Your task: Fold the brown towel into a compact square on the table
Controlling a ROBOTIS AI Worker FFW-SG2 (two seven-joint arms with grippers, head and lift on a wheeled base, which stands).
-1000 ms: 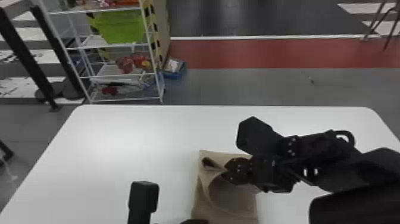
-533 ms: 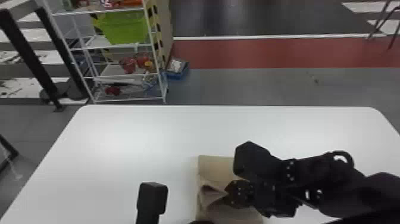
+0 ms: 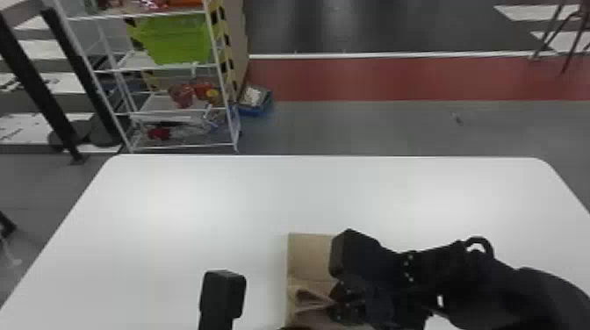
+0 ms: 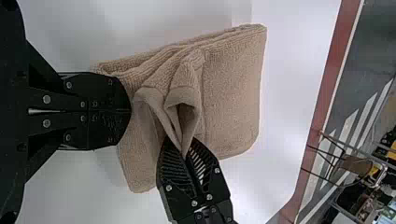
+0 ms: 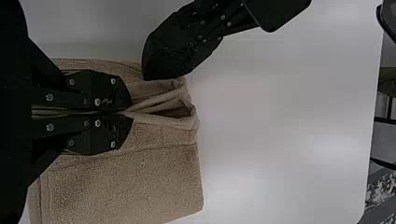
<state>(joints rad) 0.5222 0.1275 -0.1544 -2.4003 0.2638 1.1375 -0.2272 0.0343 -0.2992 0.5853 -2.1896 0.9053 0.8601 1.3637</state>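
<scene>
The brown towel (image 3: pixel 307 259) lies folded near the table's front edge, partly under my right gripper (image 3: pixel 336 303). In the right wrist view, my right gripper (image 5: pixel 128 113) is shut on a pinched layer of the towel (image 5: pixel 126 182), which rises in a small open-ended fold. My left gripper (image 3: pixel 221 294) is left of the towel in the head view, where part of its black body shows. In the left wrist view, my left gripper (image 4: pixel 130 111) is shut, its tips at the towel's (image 4: pixel 233 93) edge beside the pinched fold; whether cloth is between them I cannot tell.
The white table (image 3: pixel 175 210) extends behind and to both sides of the towel. Beyond its far edge stand a white shelf rack (image 3: pixel 184 147) with a green bin (image 3: pixel 175 39) and a blue box (image 3: pixel 257 107) on the floor.
My right gripper has moved toward the table's front edge with the pinched cloth, uncovering more of the towel's far part. The left arm has shifted slightly to the right.
</scene>
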